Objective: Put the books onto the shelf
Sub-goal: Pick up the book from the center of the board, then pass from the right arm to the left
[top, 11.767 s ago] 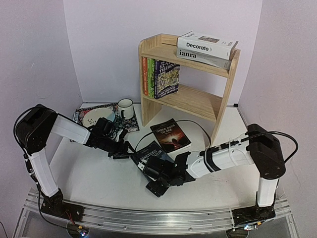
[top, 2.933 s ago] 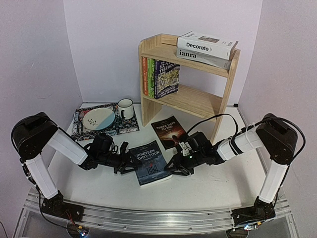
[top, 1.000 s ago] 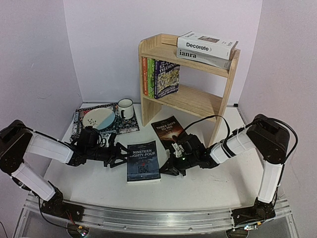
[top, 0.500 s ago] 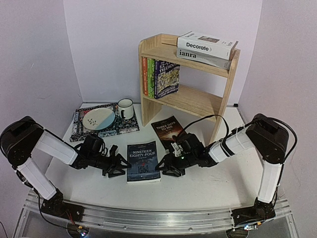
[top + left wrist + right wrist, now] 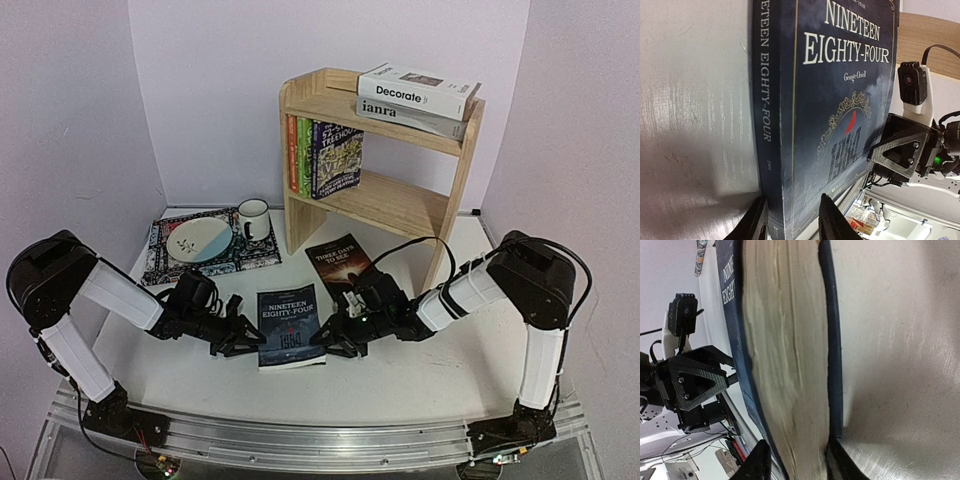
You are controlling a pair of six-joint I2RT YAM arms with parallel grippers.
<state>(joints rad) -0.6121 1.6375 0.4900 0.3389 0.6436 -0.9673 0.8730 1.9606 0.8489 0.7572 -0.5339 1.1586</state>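
I have both arms stretched out low over the table [image 5: 420, 375], and they meet in the middle. The left arm comes in from the left and the right arm from the right, with both wrists almost down on the table top.

Between them lies the dark blue Nineteen Eighty-Four book [image 5: 290, 326]. It is flat on the table with its cover up, in front of the shelf [image 5: 400, 205] and not on it.

The left gripper [image 5: 242, 338] pinches the book at its spine side. In the left wrist view, one of its fingers [image 5: 756, 222] sits by the spine and the other on the cover.

The right gripper [image 5: 330, 340] pinches the book at its page side. In the right wrist view, its fingers [image 5: 760, 460] sit one on each side of the pale pages.

The black Three Days to See book [image 5: 340, 266] lies flat just behind, nearer the shelf.
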